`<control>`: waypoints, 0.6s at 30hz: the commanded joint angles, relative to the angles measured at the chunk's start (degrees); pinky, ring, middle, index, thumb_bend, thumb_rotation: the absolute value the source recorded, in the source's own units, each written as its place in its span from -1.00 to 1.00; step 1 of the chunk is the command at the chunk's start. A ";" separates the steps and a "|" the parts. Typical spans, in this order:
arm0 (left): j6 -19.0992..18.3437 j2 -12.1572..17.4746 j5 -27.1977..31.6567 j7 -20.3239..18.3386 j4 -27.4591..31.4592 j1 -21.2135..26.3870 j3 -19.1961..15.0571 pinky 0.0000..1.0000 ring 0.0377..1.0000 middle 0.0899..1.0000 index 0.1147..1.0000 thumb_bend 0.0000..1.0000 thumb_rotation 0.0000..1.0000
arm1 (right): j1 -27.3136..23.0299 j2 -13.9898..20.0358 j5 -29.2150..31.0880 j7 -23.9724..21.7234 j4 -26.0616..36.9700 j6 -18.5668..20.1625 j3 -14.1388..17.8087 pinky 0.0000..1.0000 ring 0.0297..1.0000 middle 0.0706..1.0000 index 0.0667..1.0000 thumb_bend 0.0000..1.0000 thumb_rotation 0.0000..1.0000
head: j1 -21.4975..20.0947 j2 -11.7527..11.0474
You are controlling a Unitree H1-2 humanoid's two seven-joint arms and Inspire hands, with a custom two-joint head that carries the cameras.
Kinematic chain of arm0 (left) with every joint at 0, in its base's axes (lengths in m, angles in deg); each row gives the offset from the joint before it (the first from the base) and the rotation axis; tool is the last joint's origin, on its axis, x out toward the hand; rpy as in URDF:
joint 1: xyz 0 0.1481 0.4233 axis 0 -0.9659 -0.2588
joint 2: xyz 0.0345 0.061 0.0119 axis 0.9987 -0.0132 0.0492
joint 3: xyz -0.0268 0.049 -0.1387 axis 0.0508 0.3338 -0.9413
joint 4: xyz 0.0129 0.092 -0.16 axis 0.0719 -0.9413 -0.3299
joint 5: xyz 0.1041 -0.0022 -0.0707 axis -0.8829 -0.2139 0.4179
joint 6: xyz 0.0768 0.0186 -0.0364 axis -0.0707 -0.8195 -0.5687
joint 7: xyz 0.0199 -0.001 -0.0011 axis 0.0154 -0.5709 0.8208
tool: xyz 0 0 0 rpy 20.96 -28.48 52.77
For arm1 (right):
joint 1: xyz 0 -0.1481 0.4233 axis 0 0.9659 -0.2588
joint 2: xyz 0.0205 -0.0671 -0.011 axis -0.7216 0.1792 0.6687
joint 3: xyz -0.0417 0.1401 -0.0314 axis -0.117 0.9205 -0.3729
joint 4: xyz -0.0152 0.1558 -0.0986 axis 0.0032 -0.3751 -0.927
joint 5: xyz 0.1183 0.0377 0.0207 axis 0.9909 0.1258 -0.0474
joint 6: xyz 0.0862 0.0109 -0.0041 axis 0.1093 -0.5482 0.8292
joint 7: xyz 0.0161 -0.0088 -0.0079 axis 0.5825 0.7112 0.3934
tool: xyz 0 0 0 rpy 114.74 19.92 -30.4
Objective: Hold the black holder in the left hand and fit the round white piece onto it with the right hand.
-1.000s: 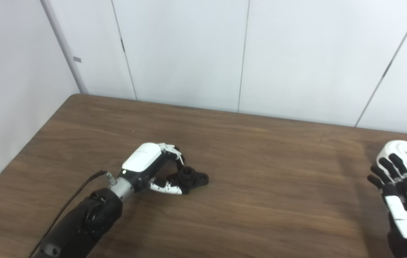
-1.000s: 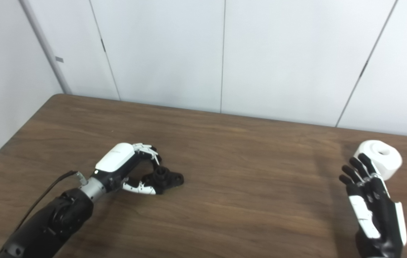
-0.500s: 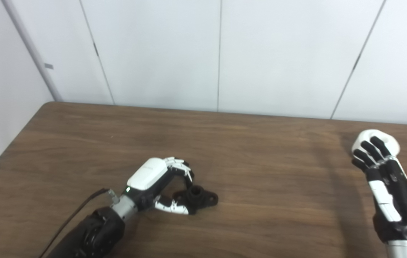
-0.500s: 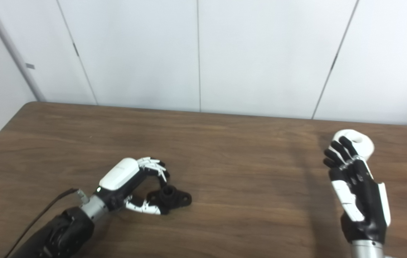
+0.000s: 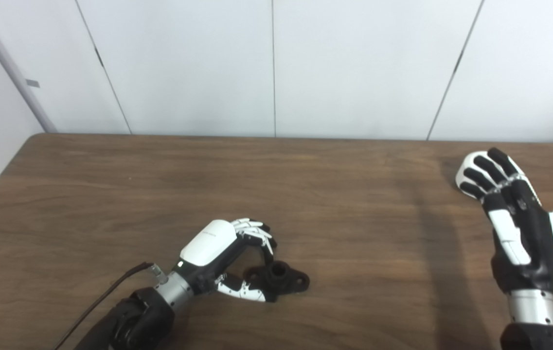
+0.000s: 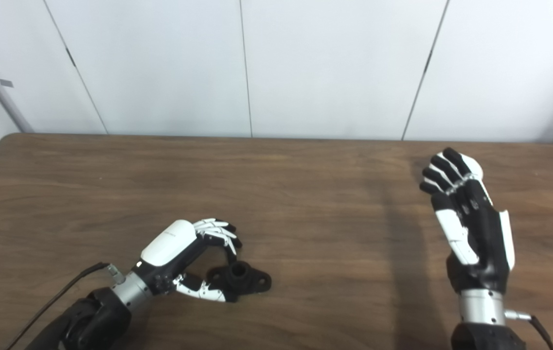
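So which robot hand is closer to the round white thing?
Right. The right robot hand hovers just in front of the round white piece; the left robot hand is far across the table, curled around the black holder.

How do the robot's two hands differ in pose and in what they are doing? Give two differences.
The left hand lies low on the table, fingers curled around the black holder; the right hand is raised with fingers spread, reaching over the white piece. The left is at its part; the right holds nothing yet. Both share black-and-white casing.

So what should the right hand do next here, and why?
Probably lower and close the right hand around the round white piece. Its fingers are spread and hold nothing, and the piece sits on the table mostly hidden behind them, while the left hand is already curled at the black holder.
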 commanded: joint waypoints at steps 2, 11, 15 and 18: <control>1.39 -0.79 -0.46 -2.55 1.13 -1.17 1.26 0.78 0.67 0.32 -0.17 0.05 -0.90 | -1.29 0.18 -0.20 0.28 3.55 -0.04 0.04 0.50 0.60 0.64 0.67 0.20 0.20 | 0.03 0.76; -0.89 -2.88 -1.11 -2.12 2.03 -3.66 -0.28 0.81 0.68 0.33 -0.17 0.05 -0.90 | -0.77 0.19 0.55 0.99 6.35 1.22 0.36 0.42 0.55 0.63 0.64 0.28 0.22 | 1.52 1.93; -1.56 -3.24 -1.18 -1.91 2.46 -4.07 -1.21 0.81 0.68 0.33 -0.17 0.04 -0.90 | -0.74 0.59 1.68 0.70 7.59 1.86 0.61 0.45 0.57 0.65 0.64 0.30 0.20 | 1.64 2.92; -2.18 -3.31 -0.68 -2.32 2.78 -3.99 -2.05 0.82 0.68 0.34 -0.17 0.04 -0.90 | -0.95 1.07 2.10 0.82 8.72 2.79 0.91 0.47 0.58 0.65 0.64 0.29 0.21 | 1.58 3.72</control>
